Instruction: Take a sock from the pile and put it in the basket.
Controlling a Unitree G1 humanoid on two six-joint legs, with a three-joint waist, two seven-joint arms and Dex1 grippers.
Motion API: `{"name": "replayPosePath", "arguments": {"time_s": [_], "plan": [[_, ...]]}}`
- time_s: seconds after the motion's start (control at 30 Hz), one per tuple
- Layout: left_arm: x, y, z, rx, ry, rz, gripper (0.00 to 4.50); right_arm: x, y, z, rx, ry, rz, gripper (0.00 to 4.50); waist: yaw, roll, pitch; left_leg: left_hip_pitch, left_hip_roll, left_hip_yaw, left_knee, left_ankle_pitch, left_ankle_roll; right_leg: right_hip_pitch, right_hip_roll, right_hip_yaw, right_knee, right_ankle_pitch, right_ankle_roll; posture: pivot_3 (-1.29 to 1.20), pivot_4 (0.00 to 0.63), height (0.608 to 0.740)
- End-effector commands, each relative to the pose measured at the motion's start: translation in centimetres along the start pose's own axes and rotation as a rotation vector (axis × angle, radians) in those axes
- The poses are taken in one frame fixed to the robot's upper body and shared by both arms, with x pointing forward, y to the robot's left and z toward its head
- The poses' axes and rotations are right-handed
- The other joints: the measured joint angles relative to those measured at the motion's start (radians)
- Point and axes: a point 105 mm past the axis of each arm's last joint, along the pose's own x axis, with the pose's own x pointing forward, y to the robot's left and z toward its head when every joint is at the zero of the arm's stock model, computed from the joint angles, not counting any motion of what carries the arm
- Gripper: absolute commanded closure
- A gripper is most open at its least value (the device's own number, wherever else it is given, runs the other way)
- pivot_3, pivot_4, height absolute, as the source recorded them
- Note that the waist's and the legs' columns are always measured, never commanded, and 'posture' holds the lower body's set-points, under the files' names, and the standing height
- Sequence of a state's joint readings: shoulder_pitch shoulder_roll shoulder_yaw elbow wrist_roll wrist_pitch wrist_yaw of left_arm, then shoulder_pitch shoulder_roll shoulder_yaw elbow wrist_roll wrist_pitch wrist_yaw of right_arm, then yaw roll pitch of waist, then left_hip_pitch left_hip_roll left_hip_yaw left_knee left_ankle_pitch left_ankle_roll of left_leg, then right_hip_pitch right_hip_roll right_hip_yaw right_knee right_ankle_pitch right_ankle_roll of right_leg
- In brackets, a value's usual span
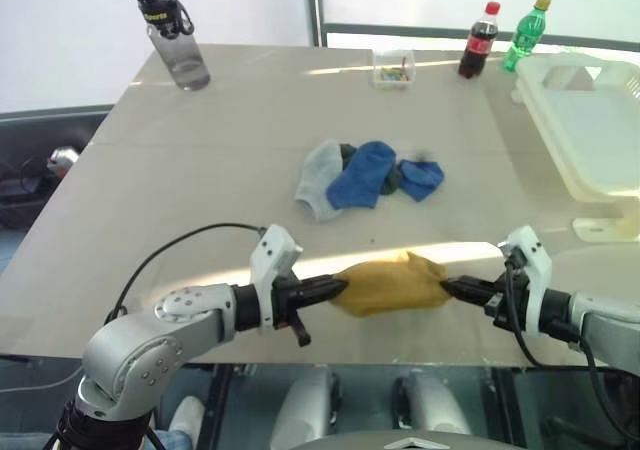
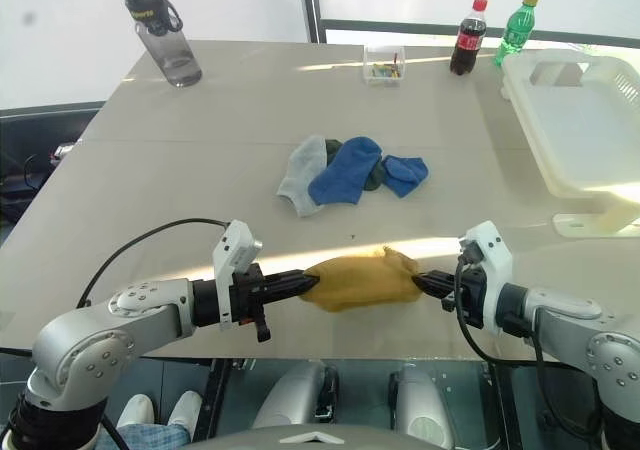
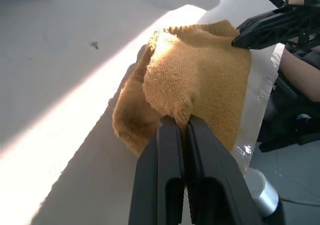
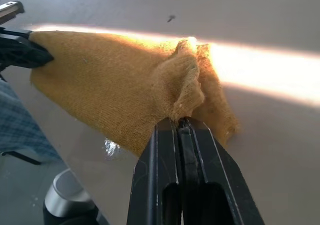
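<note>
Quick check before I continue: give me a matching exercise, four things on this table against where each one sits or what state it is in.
Things:
1. mustard yellow knit sock
2. large white plastic slotted basket
3. small heap of blue, grey and dark socks
4. grey clear water bottle with black cap

Places or states:
A. upright at the table's far left corner
B. at the table's right edge
C. lying loose mid-table
D. pinched at its two ends by the left gripper and right gripper

Pairs: 1-D, 2-B, 3-C, 4-A
</note>
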State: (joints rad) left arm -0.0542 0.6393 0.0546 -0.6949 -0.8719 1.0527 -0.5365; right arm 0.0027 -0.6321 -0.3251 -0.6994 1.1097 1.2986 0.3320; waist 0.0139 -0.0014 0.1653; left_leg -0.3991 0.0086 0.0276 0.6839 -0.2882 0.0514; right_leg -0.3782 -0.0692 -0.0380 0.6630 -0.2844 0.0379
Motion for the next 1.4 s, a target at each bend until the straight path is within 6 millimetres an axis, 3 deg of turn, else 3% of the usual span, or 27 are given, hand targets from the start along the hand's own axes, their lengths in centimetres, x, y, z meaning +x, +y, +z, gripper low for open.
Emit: {"name": "replayPosePath", "arguments": {"time_s": [0.03,0.5,0.83,0.97,1.13,1.3,1.4], "plan": [[0.3,0.0,0.5,0.039,-0.026,0.002,4.5,0.0,0.0,1.0,-0.03,-0.051,-0.021,4.44,0.0,0.0,0.0,0.0,0.0,0.0,0.0,0.0,-0.001,0.0,0.0,0.0,0.0,0.0,0.0,0.0,0.15,0.74],[0.9,0.1,-0.6,0.016,0.006,-0.014,4.5,0.0,0.4,-0.6,-0.005,0.021,0.001,4.44,0.0,0.0,0.0,0.0,0.0,0.0,0.0,-0.001,0.001,0.0,0.0,0.0,0.0,0.0,0.0,0.0,0.15,0.74],[1.2,-0.1,-1.0,0.008,0.01,-0.022,4.5,0.7,-1.2,-0.7,-0.011,0.014,-0.091,4.44,0.0,0.0,0.0,0.0,0.0,0.0,0.0,-0.001,0.001,0.0,0.0,0.0,0.0,0.0,0.0,0.0,0.15,0.74],[1.2,-0.1,-1.2,0.007,0.019,-0.021,4.5,0.8,-1.0,-1.1,-0.019,0.034,-0.072,3.41,0.0,0.0,0.0,0.0,0.0,0.0,0.0,0.0,0.001,0.0,0.0,0.0,0.0,0.0,0.0,0.0,0.15,0.74],[1.2,0.0,-1.3,0.007,0.021,-0.016,4.5,0.3,-1.4,-0.1,-0.033,-0.006,-0.081,1.2,0.0,0.0,0.0,0.0,0.0,0.0,0.0,0.0,0.0,0.0,0.0,0.0,0.0,0.0,0.0,0.0,0.15,0.74],[1.5,0.0,-1.3,0.004,0.016,-0.019,4.5,-0.5,-1.1,1.1,-0.064,-0.047,-0.044,1.2,0.0,0.0,0.0,0.0,0.0,0.0,0.0,-0.001,0.001,0.0,0.001,0.0,0.0,0.0,0.0,0.0,0.15,0.74],[1.5,0.0,-1.2,0.0,0.01,-0.017,4.5,-0.6,0.3,3.2,-0.212,-0.187,0.029,1.2,0.0,0.0,0.0,0.0,0.0,0.0,0.0,-0.001,0.002,0.0,0.001,0.0,0.0,0.0,0.0,0.0,0.15,0.74]]}}
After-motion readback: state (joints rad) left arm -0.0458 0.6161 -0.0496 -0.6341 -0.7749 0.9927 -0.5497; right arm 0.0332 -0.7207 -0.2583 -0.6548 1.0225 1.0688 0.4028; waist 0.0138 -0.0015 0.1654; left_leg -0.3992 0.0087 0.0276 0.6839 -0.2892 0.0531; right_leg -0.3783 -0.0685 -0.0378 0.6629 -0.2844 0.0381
